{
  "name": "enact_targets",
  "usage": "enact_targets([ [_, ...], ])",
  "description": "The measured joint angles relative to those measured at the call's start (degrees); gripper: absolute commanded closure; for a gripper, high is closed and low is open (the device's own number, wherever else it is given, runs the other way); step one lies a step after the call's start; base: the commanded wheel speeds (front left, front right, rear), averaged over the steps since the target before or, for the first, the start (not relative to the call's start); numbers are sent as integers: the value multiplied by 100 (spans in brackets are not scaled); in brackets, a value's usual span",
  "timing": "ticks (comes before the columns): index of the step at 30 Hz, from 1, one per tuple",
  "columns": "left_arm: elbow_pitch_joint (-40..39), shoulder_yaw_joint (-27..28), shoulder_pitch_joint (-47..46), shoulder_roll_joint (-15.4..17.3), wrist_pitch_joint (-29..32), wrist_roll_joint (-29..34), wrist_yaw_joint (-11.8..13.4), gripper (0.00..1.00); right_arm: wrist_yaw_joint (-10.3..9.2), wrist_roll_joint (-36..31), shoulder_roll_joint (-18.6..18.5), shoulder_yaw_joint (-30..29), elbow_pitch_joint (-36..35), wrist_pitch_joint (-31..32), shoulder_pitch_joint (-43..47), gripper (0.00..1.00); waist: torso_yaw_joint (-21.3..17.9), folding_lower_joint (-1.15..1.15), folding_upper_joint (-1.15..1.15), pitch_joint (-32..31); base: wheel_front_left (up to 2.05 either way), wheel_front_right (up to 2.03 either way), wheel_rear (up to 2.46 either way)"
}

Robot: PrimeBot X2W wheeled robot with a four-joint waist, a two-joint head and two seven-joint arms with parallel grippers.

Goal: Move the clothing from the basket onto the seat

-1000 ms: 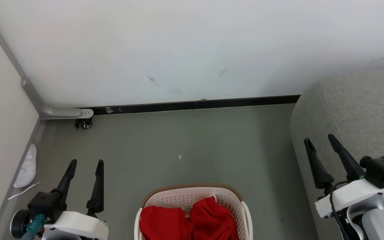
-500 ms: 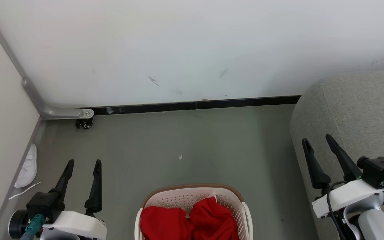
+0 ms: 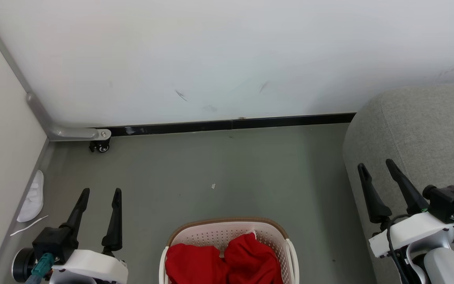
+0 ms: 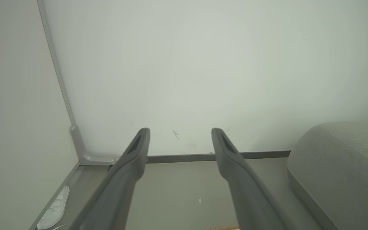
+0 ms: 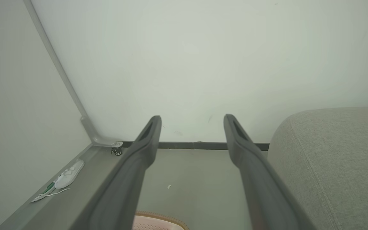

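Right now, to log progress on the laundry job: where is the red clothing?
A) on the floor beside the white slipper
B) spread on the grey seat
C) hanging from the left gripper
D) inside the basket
D: the red clothing lies bunched inside the basket, while the left gripper and the right gripper stand open, holding nothing.

A home-like room, judging by upholstered seat [image 3: 428,130], laundry basket [image 3: 211,236], slipper [image 3: 32,198].
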Motion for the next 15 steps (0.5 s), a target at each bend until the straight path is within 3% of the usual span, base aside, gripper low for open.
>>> enact_targets([
  [15,44,107,0,-48,0,0,-89,0,0,0,30,-4,-12,0,0,0,-14,-1,0,135,0,0,0],
])
